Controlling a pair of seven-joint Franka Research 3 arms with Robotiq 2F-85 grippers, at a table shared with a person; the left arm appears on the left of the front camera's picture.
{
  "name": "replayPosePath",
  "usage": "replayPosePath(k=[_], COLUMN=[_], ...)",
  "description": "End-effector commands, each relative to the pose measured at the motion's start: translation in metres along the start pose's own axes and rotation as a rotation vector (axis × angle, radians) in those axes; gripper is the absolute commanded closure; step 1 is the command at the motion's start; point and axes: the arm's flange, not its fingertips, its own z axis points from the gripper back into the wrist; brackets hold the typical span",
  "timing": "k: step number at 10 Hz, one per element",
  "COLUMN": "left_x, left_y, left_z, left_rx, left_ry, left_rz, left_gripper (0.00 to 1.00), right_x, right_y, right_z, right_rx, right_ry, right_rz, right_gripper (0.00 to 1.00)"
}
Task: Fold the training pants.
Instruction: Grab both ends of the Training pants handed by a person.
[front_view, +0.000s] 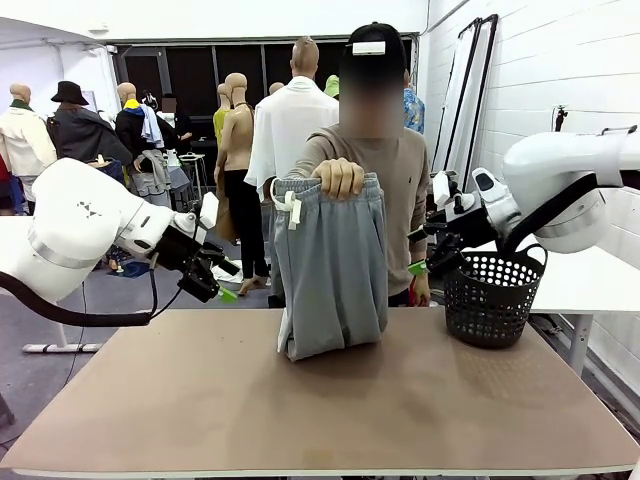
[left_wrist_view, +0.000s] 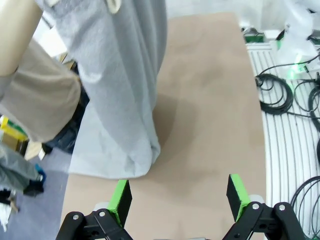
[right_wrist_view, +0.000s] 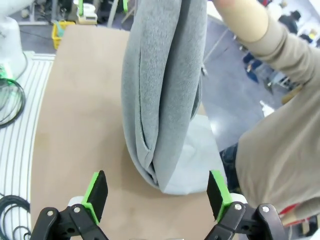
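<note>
Evidently folding has barely begun: a person's hand holds light grey jersey training pants hanging doubled down to the brown table, while the left pincer and the right pincer gape wide and empty on either side.

No lettering, number or sign is legible; the white rectangular patch on the person's black cap is too small to read.

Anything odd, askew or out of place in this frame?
Nothing damaged or spilled. The training pants are not laid flat: a person's hand holds them up by the waistband, their lower end reaching the table.
</note>
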Motion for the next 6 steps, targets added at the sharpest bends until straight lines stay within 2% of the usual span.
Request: replayPosePath(k=[1, 2, 3, 4, 6], left_x=[-0.013, -0.014, -0.004, -0.004, -0.004], left_y=[0.018, 0.018, 0.002, 0.002, 0.002], left_z=[-0.003, -0.004, 0.000, 0.000, 0.000], left_rx=[-0.084, -0.085, -0.034, -0.034, -0.034], left_ry=[-0.105, -0.085, -0.053, -0.053, -0.053], left_rz=[0.012, 0.054, -0.001, -0.001, -0.001], left_gripper=[0.00, 0.00, 0.00, 0.00, 0.00], right_x=[-0.009, -0.008, -0.006, -0.005, -0.005], right_y=[-0.014, -0.013, -0.011, -0.006, -0.006], right_z=[-0.015, -0.016, -0.013, -0.009, -0.009], right_rx=[0.025, 0.009, -0.015, 0.010, 0.010], right_ry=[-0.043, -0.011, 0.030, -0.026, -0.026], right_rz=[0.023, 0.018, 0.012, 0.009, 0.009], right_gripper=[0.00, 0.00, 0.00, 0.00, 0.00])
